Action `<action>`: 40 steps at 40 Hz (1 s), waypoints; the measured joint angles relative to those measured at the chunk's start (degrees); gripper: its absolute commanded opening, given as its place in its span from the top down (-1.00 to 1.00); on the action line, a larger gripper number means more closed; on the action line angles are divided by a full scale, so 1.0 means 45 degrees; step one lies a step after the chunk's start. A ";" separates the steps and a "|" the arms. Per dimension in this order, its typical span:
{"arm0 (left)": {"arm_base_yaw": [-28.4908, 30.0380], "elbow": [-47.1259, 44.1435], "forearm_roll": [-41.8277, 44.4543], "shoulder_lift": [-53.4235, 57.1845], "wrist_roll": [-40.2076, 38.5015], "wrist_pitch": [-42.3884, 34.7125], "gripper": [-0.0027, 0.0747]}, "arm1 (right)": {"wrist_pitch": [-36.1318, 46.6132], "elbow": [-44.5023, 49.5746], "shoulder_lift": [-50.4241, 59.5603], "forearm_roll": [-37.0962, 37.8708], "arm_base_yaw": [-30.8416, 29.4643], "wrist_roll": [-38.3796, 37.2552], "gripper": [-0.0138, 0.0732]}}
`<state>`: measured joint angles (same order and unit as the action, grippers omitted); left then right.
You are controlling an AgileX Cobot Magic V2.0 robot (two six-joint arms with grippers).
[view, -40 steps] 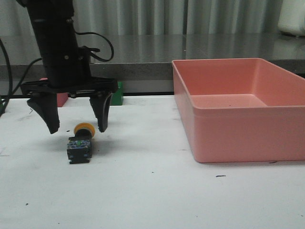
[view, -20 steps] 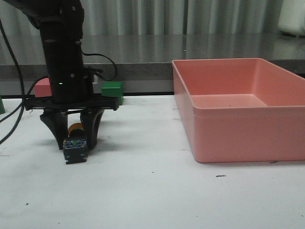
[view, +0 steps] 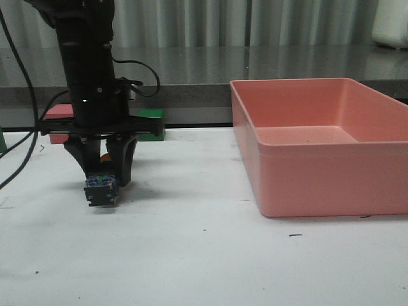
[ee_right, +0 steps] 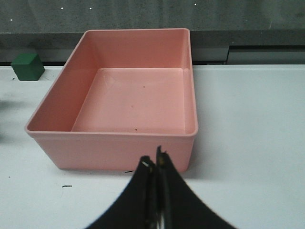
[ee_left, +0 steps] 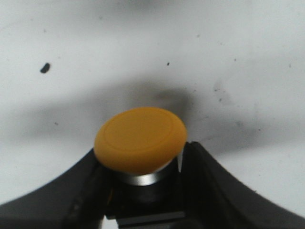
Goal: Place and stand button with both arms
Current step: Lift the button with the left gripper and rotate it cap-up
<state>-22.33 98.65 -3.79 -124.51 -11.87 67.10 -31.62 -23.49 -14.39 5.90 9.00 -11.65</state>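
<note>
The button lies on its side between the fingers of my left gripper, which is shut on its black body, just above the white table at the left. Its bluish base faces the front camera. In the left wrist view the yellow cap and silver collar stick out past the dark fingers, with the left gripper clamped on both sides of the body. My right gripper is shut with nothing in it, hovering over the table in front of the pink bin; the front view does not show it.
A large pink bin stands on the right half of the table. A green cube and a red block sit at the back edge behind the left arm. A grey counter runs behind.
The left gripper came down around the button, went from wide open to shut on its body, and has raised it slightly off the table.
</note>
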 measured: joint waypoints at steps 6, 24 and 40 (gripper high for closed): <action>-0.0024 -0.0738 0.0660 0.1125 0.0049 -0.1168 0.50 | 0.0000 0.0000 0.0000 0.0000 0.0000 0.0000 0.84; -0.0024 -0.9130 0.2638 0.7655 0.0049 -1.2657 0.50 | 0.0000 0.0000 0.0000 0.0000 0.0000 0.0000 0.84; -0.0024 -1.3026 0.2995 0.8977 0.0049 -1.9080 0.50 | 0.0000 0.0000 0.0000 0.0000 0.0000 0.0000 0.84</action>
<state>-22.44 40.04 9.68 -84.11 -11.65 -18.76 -31.62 -23.49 -14.39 5.90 9.00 -11.65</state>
